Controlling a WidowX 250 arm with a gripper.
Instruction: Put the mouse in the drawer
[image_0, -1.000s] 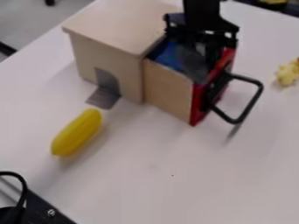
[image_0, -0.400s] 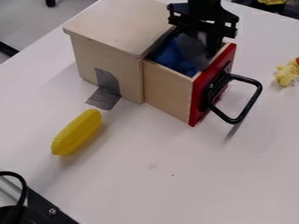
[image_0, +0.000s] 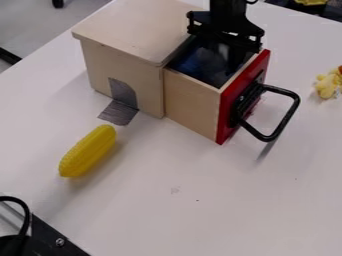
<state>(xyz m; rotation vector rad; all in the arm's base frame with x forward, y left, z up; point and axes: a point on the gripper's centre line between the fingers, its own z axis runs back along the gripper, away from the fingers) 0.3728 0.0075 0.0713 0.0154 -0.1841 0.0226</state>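
Mouse (image_0: 216, 59): smooth grey form, blurred, outline unclear from where I stand; inside open drawer (image_0: 192, 106), directly under gripper (image_0: 225, 34). Cannot tell whether gripper grasps mouse or has released it. Blue material (image_0: 187, 64) beside mouse. Drawer: pale wood sides, flat red front, black bent-bar handle (image_0: 290, 116). Boxy wooden cabinet (image_0: 130, 32) beside gripper. Farther off from gripper: bumpy yellow corn (image_0: 87, 150), tapered.

Camera: above table (image_0: 220, 200), slanting down across it
Table: close, cut by right edge
Drawer (image_0: 191, 104): viewed from above, obliquely
Floor (image_0: 30, 25): beyond table, upper left
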